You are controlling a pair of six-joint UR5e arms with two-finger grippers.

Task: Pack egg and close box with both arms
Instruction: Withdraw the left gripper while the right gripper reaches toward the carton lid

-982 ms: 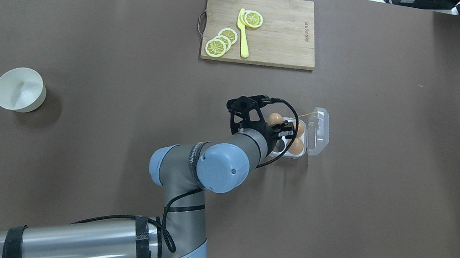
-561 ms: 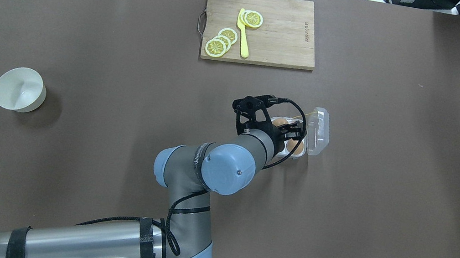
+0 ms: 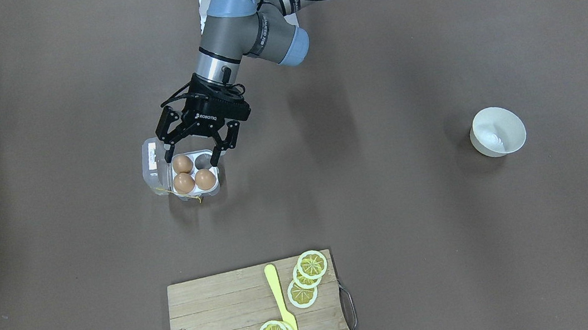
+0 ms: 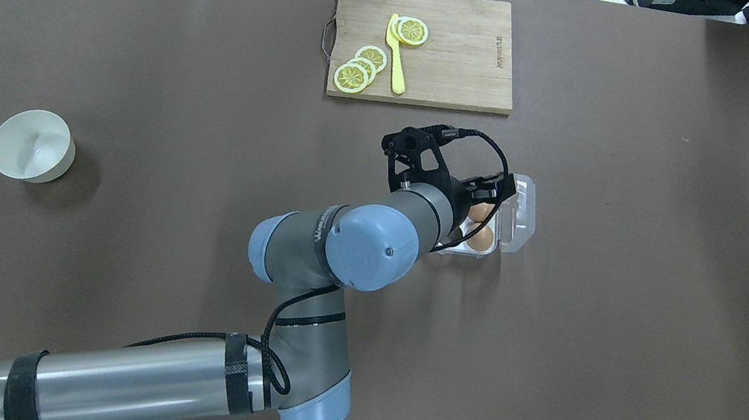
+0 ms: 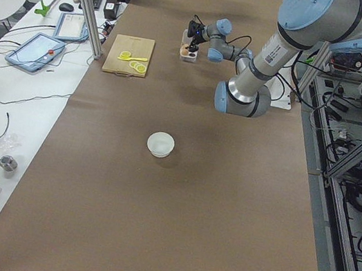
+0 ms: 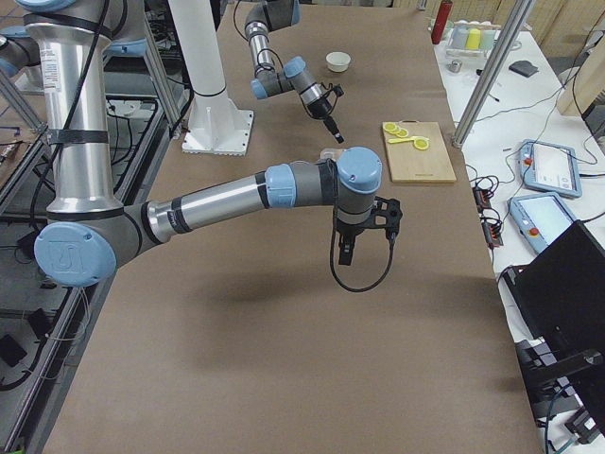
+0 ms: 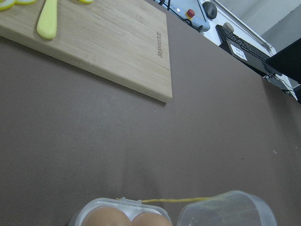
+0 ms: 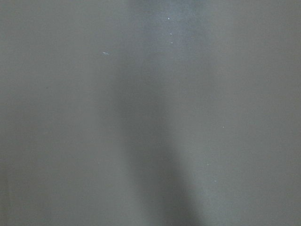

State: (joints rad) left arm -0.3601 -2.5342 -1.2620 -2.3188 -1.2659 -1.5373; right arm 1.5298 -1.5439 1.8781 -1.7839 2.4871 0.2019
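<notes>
The clear box [image 3: 217, 189] stands on the brown table with its lid [image 3: 153, 168] folded open to the side. Three brown eggs [image 3: 182, 163] fill three cells; the fourth cell [image 3: 204, 159] is empty. My left gripper [image 3: 191, 158] hovers just over the box, open and empty, its fingertips straddling the near row. The overhead view shows it [image 4: 487, 194] above the box [image 4: 520, 218]. The left wrist view shows two egg tops [image 7: 106, 219], the lid and the yellow string [image 7: 178, 201]. My right gripper [image 6: 345, 248] hangs above bare table; it is open.
A wooden cutting board [image 4: 445, 48] with lemon slices [image 4: 352, 77] and a yellow knife [image 4: 397, 67] lies beyond the box. A white bowl [image 4: 31, 144] stands far off on the table's left side.
My left gripper has moved up, still over the box in the overhead view. The box and eggs have not moved.
</notes>
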